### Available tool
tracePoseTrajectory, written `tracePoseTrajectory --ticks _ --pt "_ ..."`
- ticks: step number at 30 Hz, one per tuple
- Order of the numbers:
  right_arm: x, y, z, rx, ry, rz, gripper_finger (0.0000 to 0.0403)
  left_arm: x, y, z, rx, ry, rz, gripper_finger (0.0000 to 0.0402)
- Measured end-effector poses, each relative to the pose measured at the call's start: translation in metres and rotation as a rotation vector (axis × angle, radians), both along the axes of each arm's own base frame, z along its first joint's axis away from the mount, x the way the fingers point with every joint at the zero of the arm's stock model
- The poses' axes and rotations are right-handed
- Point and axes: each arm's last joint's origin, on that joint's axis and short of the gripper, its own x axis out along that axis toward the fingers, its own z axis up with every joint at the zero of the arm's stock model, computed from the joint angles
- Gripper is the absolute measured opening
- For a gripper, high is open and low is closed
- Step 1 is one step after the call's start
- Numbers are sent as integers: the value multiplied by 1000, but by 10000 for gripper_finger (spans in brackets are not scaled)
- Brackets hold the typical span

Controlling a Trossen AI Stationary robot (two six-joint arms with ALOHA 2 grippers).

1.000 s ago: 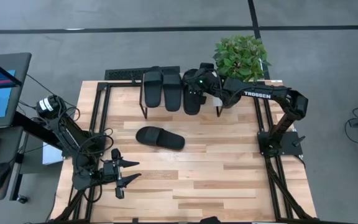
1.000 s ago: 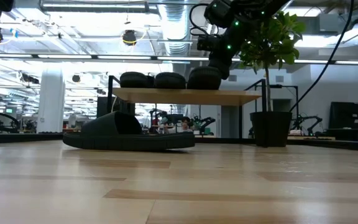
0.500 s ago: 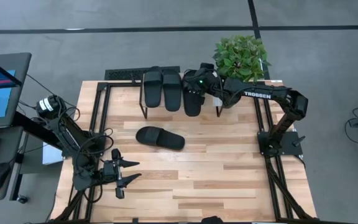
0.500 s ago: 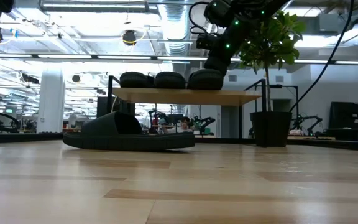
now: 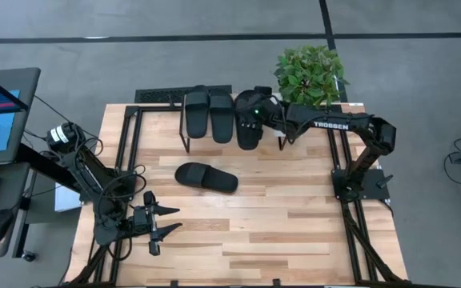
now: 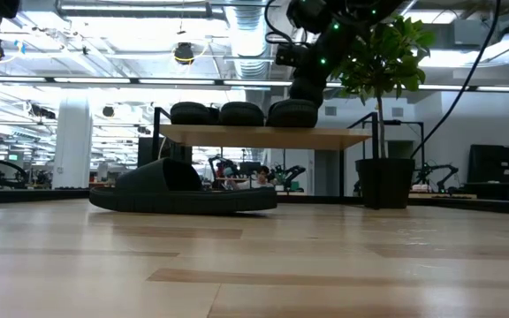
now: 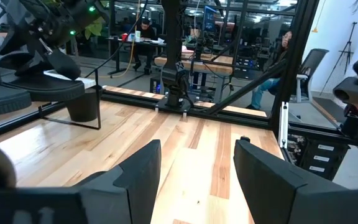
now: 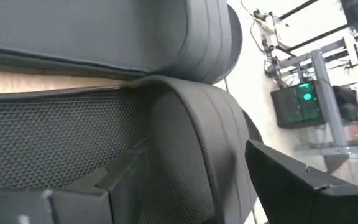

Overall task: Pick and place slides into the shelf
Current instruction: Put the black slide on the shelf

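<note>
High view: three slides (image 5: 218, 117) are seen side by side on the shelf (image 5: 282, 136), the third directly beneath the part-open right gripper (image 5: 249, 112), a potted plant (image 5: 310, 74) beside it, a fourth slide (image 5: 206, 178) on open bench (image 5: 294, 216) between it and the parked, open left gripper (image 5: 165, 222).

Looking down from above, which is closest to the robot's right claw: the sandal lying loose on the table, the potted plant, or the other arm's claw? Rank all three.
From the right gripper, over the shelf:
1. Potted plant, just behind it at the table's back edge.
2. Loose slide, mid-table, in front of the shelf. It is not much farther than the plant.
3. Left gripper, open, at the table's near left corner, clearly farthest.
</note>
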Motion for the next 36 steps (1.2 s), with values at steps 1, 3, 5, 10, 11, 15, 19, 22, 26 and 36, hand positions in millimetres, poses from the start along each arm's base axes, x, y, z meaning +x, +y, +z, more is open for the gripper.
tracePoseTrajectory --ticks 1,3,5,10,11,15,19,22,26,36 --pt "1 2 0 -10 6 -1 255 0 0 0 0 0 0 192" --pt "1 5 1 -34 17 -7 255 0 0 0 0 0 0 192" --pt "2 7 1 -53 25 -17 255 0 0 0 0 0 0 192" --pt "-2 11 10 -82 13 -33 255 0 0 0 4 2 0 192" --pt "-4 13 13 -81 10 -33 255 0 0 0 5 3 0 192" --pt "-13 23 45 -90 -94 -32 255 0 0 -1 4 5 0 192" --pt "-33 42 96 -68 -325 -41 255 0 0 -1 4 5 0 192" --pt "-60 60 135 47 -600 -10 255 0 0 -2 11 10 0 192" --pt "-92 79 155 334 -828 113 255 0 0 -2 12 10 0 192" --pt "-111 136 76 651 -723 145 255 0 0 -2 -15 7 -6 192"
